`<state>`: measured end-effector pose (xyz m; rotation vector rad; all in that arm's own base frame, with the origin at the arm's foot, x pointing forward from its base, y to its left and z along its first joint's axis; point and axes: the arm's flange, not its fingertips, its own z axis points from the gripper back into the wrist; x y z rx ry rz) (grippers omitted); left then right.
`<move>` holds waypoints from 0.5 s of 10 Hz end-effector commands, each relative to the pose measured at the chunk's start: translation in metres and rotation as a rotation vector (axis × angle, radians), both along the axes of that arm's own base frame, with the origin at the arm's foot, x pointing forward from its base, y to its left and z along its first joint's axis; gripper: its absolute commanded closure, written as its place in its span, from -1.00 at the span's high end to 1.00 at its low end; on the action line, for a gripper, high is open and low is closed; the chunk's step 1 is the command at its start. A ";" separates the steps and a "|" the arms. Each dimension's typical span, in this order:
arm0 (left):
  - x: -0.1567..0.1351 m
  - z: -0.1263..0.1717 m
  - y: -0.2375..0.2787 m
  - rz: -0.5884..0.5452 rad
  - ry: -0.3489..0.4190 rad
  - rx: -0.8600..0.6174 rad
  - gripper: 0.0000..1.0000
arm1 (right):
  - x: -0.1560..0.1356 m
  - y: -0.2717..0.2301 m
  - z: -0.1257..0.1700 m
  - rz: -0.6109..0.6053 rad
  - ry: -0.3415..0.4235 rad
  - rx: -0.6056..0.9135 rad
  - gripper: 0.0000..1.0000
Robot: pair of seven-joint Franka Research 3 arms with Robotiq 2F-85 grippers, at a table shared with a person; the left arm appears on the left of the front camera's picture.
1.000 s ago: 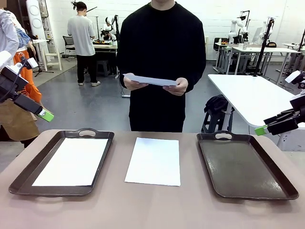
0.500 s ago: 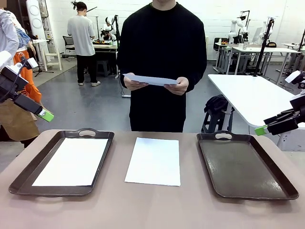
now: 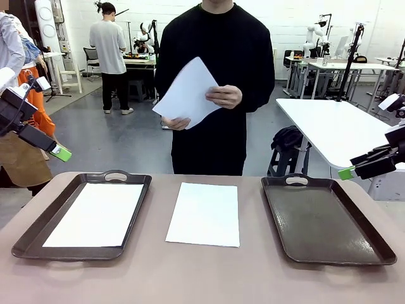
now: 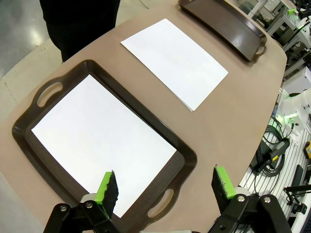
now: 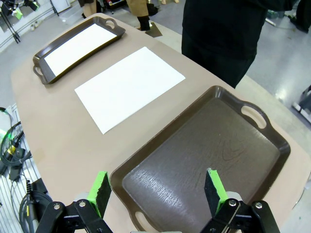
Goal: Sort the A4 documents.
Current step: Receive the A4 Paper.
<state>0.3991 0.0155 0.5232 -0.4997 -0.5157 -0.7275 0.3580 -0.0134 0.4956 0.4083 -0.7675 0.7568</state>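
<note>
One white A4 document (image 3: pixel 204 213) (image 4: pixel 175 61) (image 5: pixel 129 87) lies flat on the table between two dark brown trays. Another sheet (image 3: pixel 95 214) (image 4: pixel 102 144) (image 5: pixel 75 43) rests inside the left tray (image 3: pixel 35 235). The right tray (image 3: pixel 323 220) (image 5: pixel 204 160) holds nothing. The person at the far side holds more sheets (image 3: pixel 188 94) tilted up in both hands. My left gripper (image 3: pixel 61 152) (image 4: pixel 165 187) hovers open, high over the left tray's near end. My right gripper (image 3: pixel 346 172) (image 5: pixel 158 189) hovers open above the right tray, nothing between its fingers.
The table is rounded at its corners, with bare brown surface in front of the trays. Cables and equipment (image 4: pixel 274 145) lie on the floor beside the table. Other white tables (image 3: pixel 335 126) stand behind on the right.
The person has lifted the held sheets from level to tilted upright, one hand raised to them. Both arms and the table's sheets have stayed still.
</note>
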 end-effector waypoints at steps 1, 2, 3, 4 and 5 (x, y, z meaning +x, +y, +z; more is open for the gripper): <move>0.000 -0.001 0.001 -0.006 -0.001 0.001 1.00 | 0.002 0.000 -0.002 0.018 -0.007 0.020 1.00; 0.000 -0.001 0.001 -0.006 -0.001 0.001 1.00 | 0.002 0.000 -0.002 0.018 -0.007 0.020 1.00; 0.000 -0.001 0.001 -0.006 -0.001 0.001 1.00 | 0.002 0.000 -0.002 0.018 -0.007 0.020 1.00; 0.000 -0.001 0.001 -0.006 -0.001 0.001 1.00 | 0.002 0.000 -0.002 0.018 -0.007 0.020 1.00; 0.000 -0.001 0.001 -0.006 -0.001 0.001 1.00 | 0.002 0.000 -0.002 0.018 -0.007 0.020 1.00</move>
